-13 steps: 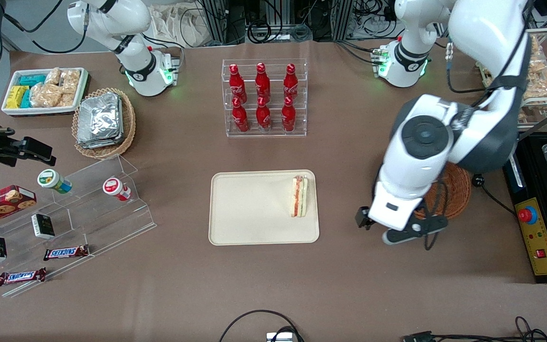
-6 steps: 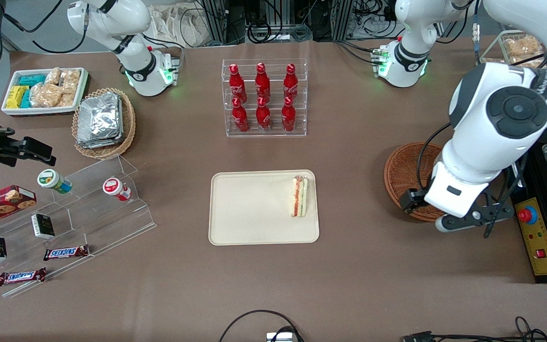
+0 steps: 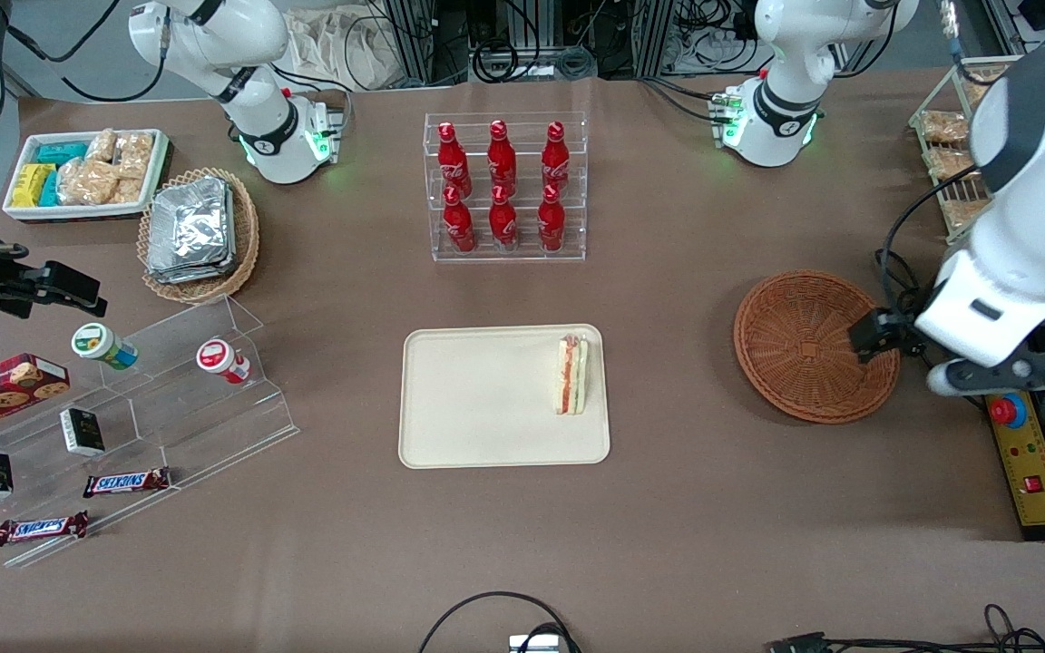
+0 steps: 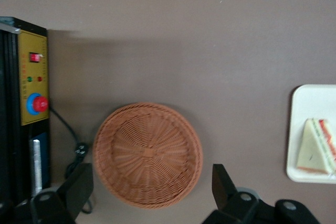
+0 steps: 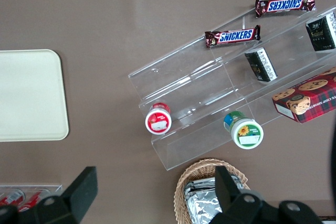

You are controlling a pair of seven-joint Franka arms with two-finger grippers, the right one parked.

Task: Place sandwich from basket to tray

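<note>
Sandwich [image 3: 572, 375] lies on the tray [image 3: 477, 399], at the tray's edge nearest the working arm's end of the counter [image 3: 668, 517], its red and green filling showing along the cut edge; it has not shifted over the last second. What has changed is the left arm: a second ago it hung over the basket [image 3: 804, 347] and hid most of it, half a second ago it covered only the rim, and now it has drawn back toward its own end of the counter, leaving nearly the whole woven bowl in sight and bare inside. The gripper [image 4: 152, 192] hovers above the basket's edge, and in the left wrist view its fingers [image 4: 223, 184] are spread wide with nothing between them, the basket showing in the gap.

The counter is covered in plain brown. Farther from the front camera than the tray stands a clear rack of red bottles [image 3: 504, 186]. Toward the parked arm's end are a tan basket of foil packets [image 3: 196, 231], a white bin of snacks [image 3: 87, 172], and a clear stepped stand [image 3: 169, 408] carrying small cups, boxes and chocolate bars. A yellow control panel with a red button [image 3: 1017, 435] sits just beside the basket at the working arm's end. Cables and equipment frames line the room's edge above the counter.
</note>
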